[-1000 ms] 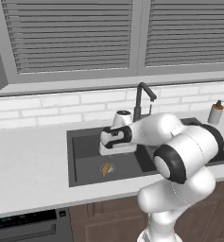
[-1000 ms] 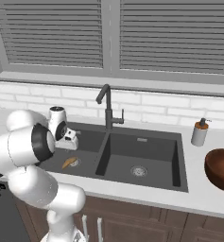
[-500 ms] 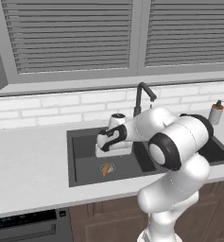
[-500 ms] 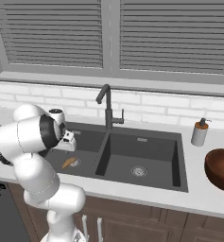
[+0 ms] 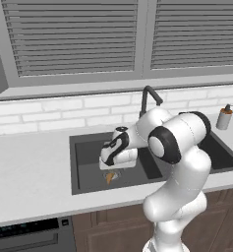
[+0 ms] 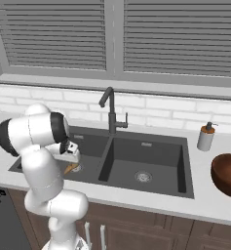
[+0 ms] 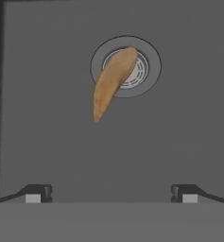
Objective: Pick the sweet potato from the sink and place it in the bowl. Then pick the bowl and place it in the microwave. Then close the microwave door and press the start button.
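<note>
Hand view shows us the sweet potato (image 7: 111,81) lying across a round drain on the sink (image 7: 189,118) floor, with our gripper (image 7: 111,193) spread wide above it, holding nothing. We judge the task barely begun: the bowl (image 6: 228,175) sits empty on the counter, well apart. Every step remains.
</note>
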